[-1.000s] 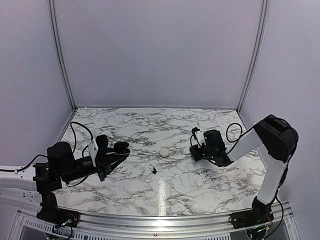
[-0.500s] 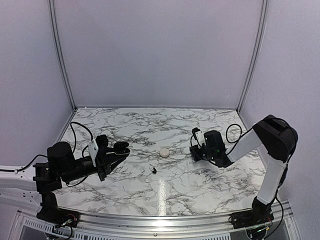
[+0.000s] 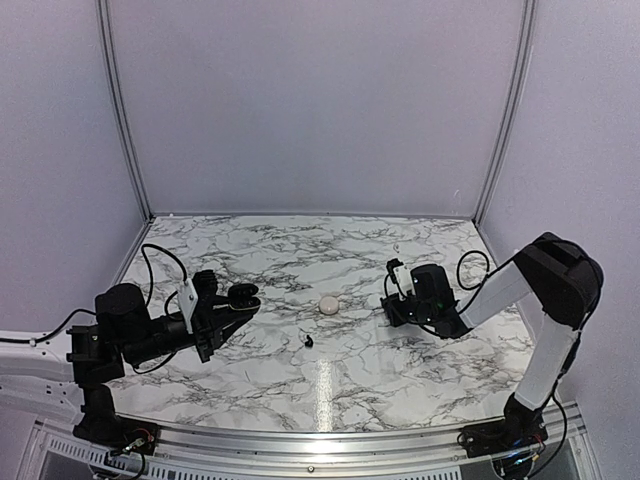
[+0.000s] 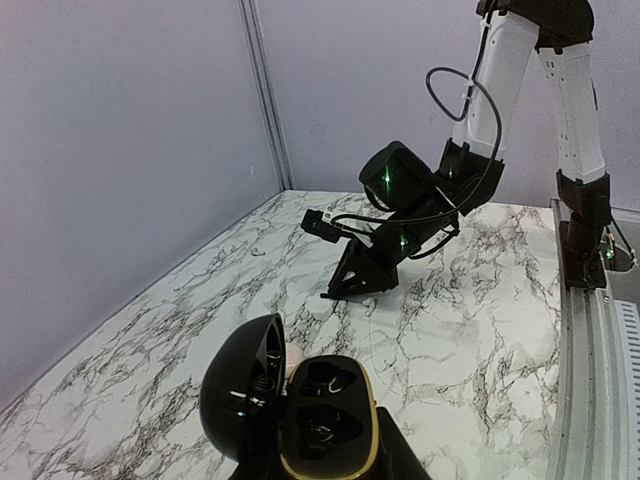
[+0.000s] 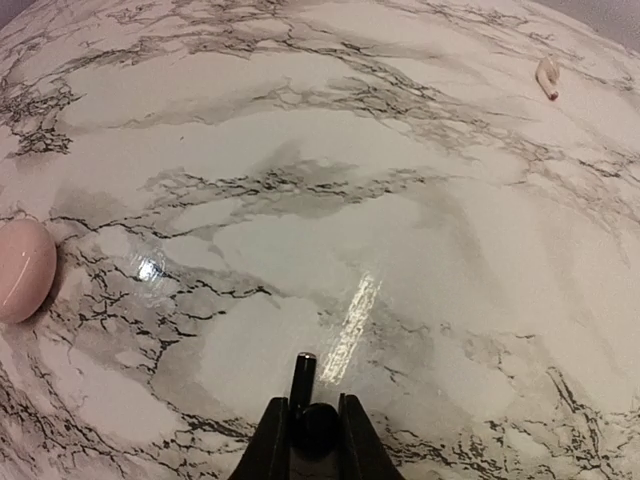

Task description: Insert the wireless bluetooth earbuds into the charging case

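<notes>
My left gripper (image 3: 238, 296) is shut on an open black charging case (image 4: 325, 410) with a gold rim, its lid (image 4: 240, 385) swung to the left. I cannot tell what sits in its two wells. My right gripper (image 5: 312, 405) hovers low over the marble and is shut on a black earbud (image 5: 316, 425), whose stem pokes forward. The second black earbud (image 3: 308, 341) lies on the table between the arms. A closed cream-white pebble-like case (image 3: 328, 305) rests mid-table, left of the right gripper (image 3: 386, 303). In the right wrist view this cream case (image 5: 20, 270) appears pinkish at the left edge.
A small whitish earbud (image 5: 547, 76) lies on the marble beyond the right gripper. Grey walls enclose the table on three sides. A metal rail (image 3: 320, 440) runs along the near edge by the arm bases.
The right arm has shifted slightly to the right with the earbud in its gripper. The left arm and the things on the table have not moved.
</notes>
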Robot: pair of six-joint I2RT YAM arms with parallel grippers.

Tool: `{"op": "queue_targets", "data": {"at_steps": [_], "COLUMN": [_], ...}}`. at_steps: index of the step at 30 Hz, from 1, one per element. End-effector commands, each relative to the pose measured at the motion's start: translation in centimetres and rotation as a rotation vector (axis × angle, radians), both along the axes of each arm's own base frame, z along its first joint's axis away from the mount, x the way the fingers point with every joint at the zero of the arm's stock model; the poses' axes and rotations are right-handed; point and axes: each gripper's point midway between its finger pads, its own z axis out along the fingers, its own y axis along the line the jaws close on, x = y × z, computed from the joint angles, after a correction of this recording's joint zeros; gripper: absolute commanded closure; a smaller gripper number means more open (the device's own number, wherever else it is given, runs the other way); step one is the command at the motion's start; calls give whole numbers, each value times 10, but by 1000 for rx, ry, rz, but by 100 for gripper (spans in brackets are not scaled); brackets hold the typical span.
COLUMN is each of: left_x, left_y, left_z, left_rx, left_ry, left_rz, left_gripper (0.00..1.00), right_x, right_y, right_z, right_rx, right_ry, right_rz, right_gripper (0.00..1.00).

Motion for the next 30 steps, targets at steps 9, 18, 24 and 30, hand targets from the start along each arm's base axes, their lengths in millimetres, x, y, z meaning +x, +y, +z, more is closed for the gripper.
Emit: {"op": "queue_targets", "data": {"at_steps": [9, 18, 24, 30], "left_x": [-10, -23, -36, -35], "left_y": [-13, -23, -26, -26], "left_z": [10, 0, -3, -8], "left_rx": [-22, 18, 50, 120], "left_ry": [-23, -37, -95, -203], "left_rz": [-90, -191, -266, -208], "left_gripper": [100, 100, 100, 100], "right_x": [-50, -116, -159, -197], "right_y": [48, 98, 118, 138], "right_z": [72, 172, 223, 236], "right_rx": [102, 80, 77, 41], "right_ry": [0, -129, -183, -147], "right_rz": [346, 691, 819, 937], "right_gripper": [97, 98, 98, 98]}}
